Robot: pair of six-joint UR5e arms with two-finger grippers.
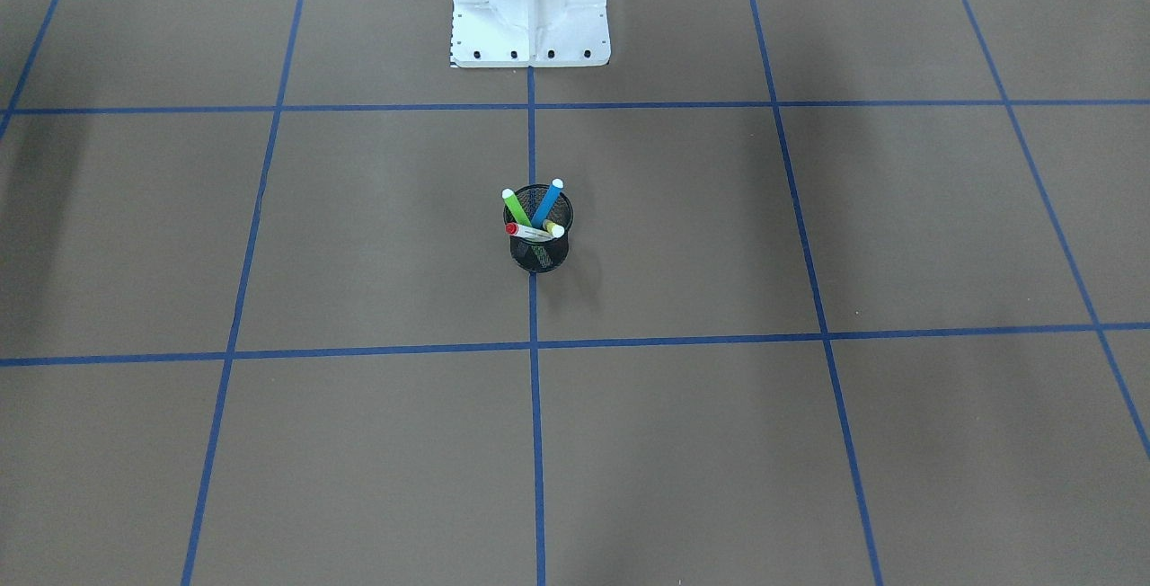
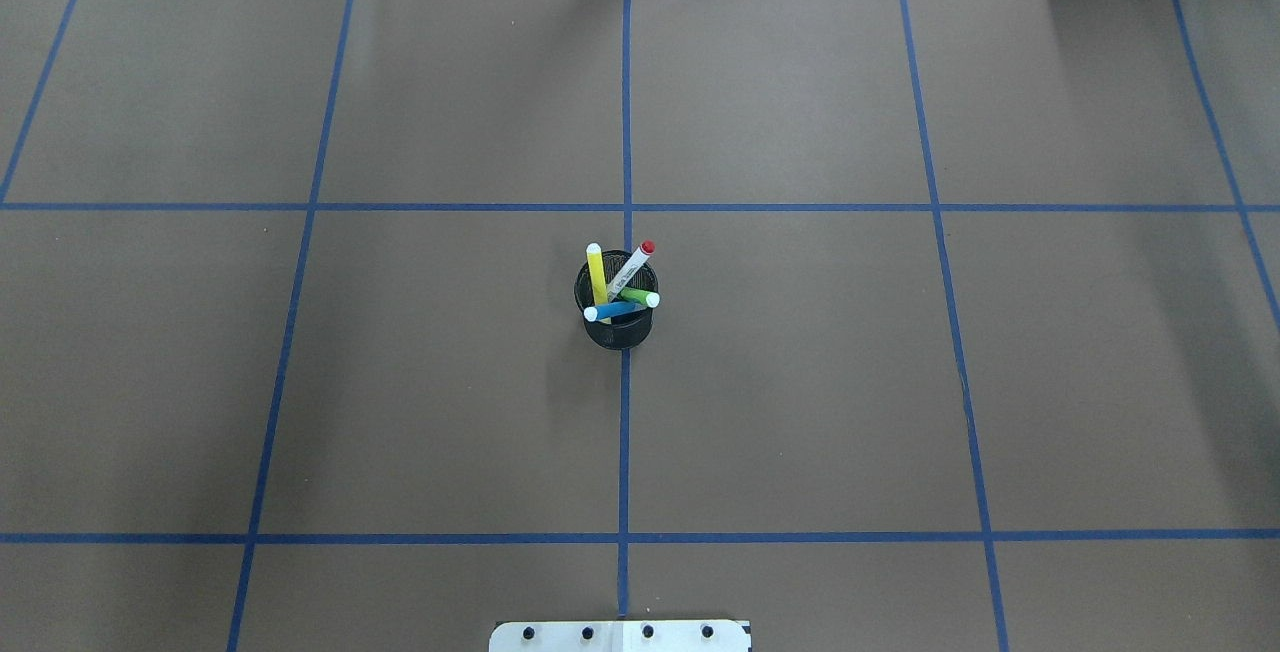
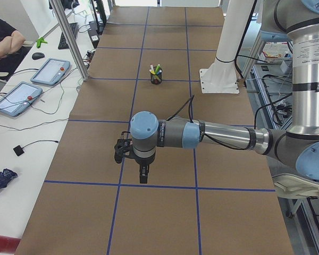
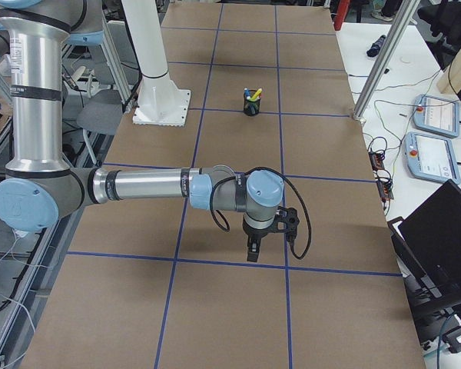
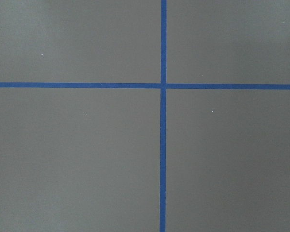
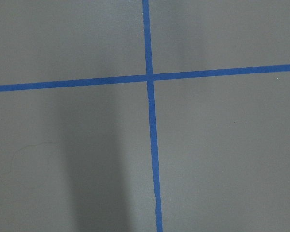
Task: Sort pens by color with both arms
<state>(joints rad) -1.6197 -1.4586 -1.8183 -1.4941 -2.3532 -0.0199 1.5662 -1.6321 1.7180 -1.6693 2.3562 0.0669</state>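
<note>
Left gripper (image 3: 142, 178) hangs pointing down at mid-frame in the left side view, over a crossing of blue tape (image 5: 163, 86) that fills its wrist view. Right gripper (image 4: 251, 254) hangs likewise at mid-frame in the right side view. Neither shows in the overhead or front view, and neither wrist view shows a finger, so I cannot tell whether either is parted or closed. Nothing is seen in either.

All four pens stand in the cup (image 2: 620, 330) at the centre of the overhead view, on the middle tape line. In each side view the cup sits small near the top of the frame, well apart from the near gripper. By my judgement neither gripper is plainly nearer, as the cup lies between them on the line that halves the table (image 2: 300, 382).

What splits the work is the lean. In the overhead view the yellow pen (image 2: 597, 274) tilts to upper left and the blue pen (image 2: 612, 311) lies low with its pale tip to the left. The red-ended pen (image 2: 633, 265) tilts to upper right and the green pen (image 2: 640, 296) points its tip right. So the left-leaning pair likely suits the left gripper, the other pair the right. Each pen's long axis runs up out of the cup, crossing the others, so a grip likely has to come from above on a free upper end.
</note>
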